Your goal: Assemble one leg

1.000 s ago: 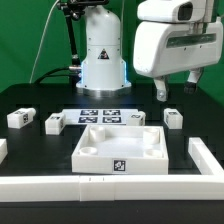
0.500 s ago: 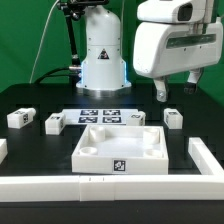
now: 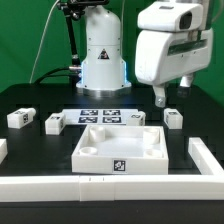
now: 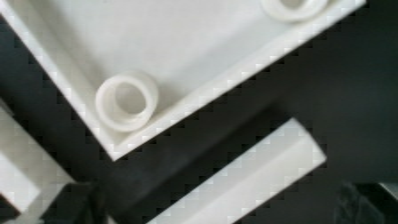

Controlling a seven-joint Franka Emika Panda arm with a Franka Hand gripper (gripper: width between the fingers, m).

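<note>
white furniture parts lie spread on a black table [image 3: 30, 95], with a green backdrop [image 3: 25, 40] behind the arm's base [image 3: 102, 55]

the gripper [image 3: 174, 92] hangs above the far side of the table, toward the exterior view's right; its two fingers [image 3: 160, 95] stand apart with nothing between them, so it is open and carrying nothing

the leg [image 3: 173, 118], a stubby white block with a tag, sits on the table just below and a little nearer than the fingers, not touching them; it is beside the far corner of the tray [image 3: 95, 160] on the exterior view's right

a second leg [image 3: 53, 122] and a third leg [image 3: 18, 118] rest well apart from the gripper, toward the exterior view's left

the tray is in the middle, open side up, with a tag on its near wall; the marker board [image 3: 105, 115] lies flat just beyond it, in front of the base

a long rail [image 3: 60, 188] runs along the near edge, and a side rail [image 3: 205, 155] lies at the exterior view's right

from the wrist view, a corner of the tray [image 4: 214, 50] shows close and blurred, with a round hole [image 4: 125, 100] near its tip; a white slab [image 4: 267, 170] lies beside that corner on the dark table, too blurred to tell which part it is
</note>
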